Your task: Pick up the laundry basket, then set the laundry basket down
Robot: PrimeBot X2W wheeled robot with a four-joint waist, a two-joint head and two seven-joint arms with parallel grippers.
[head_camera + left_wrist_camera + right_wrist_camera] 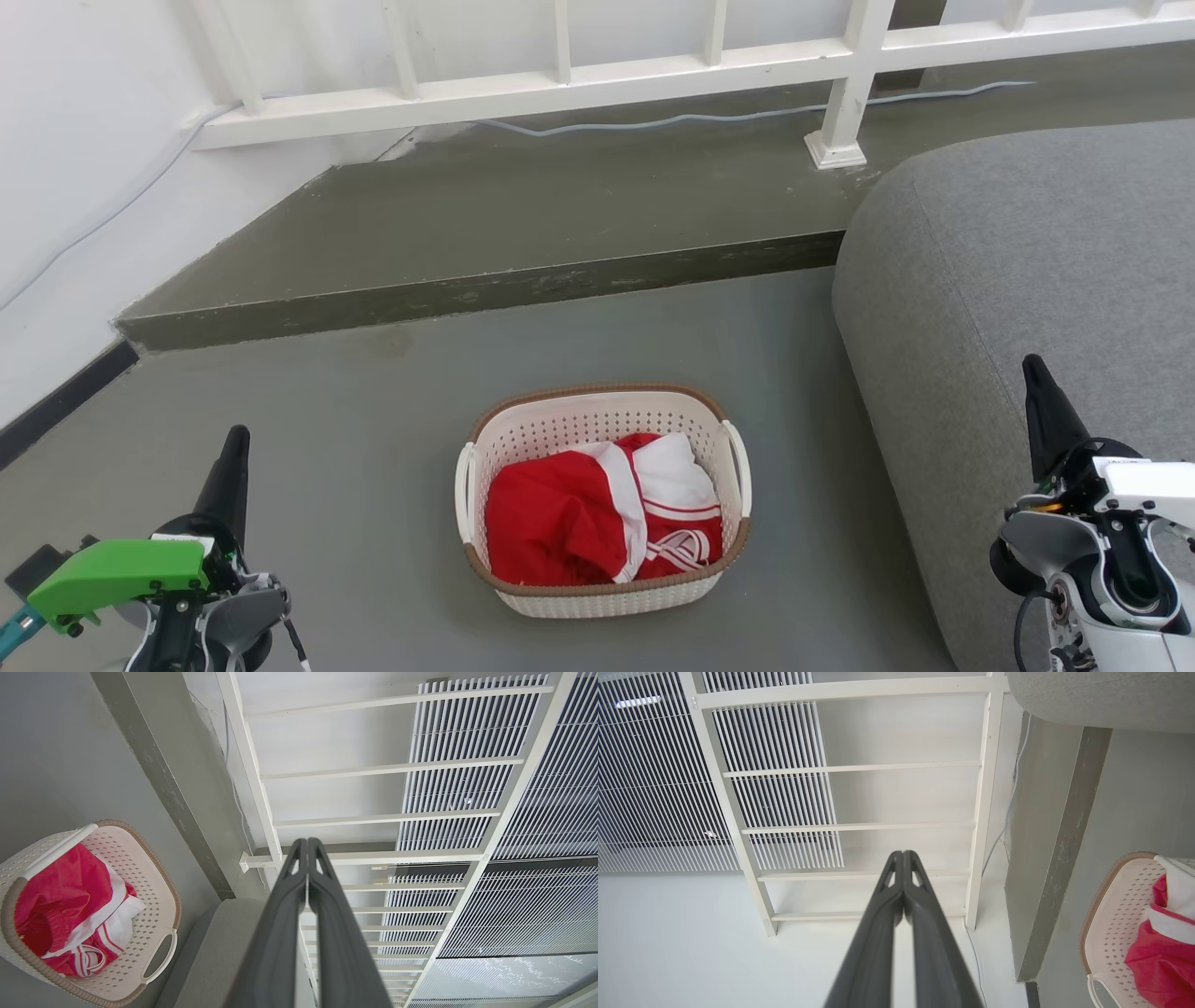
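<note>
We see the cream-white perforated plastic laundry basket (597,415) with a brown woven-look rim on the grey floor (373,448) beside the grey fabric sofa (1027,261), red-and-white clothing (579,513) inside. Our left claw (233,457) and right claw (1039,387) flank it, both clenched and empty, well apart from it

Red-and-white clothes (560,523) hide the floor of the basket (597,415). The right wrist view's edge cuts the basket off; the sofa (1027,261) runs off the head view's right.
</note>
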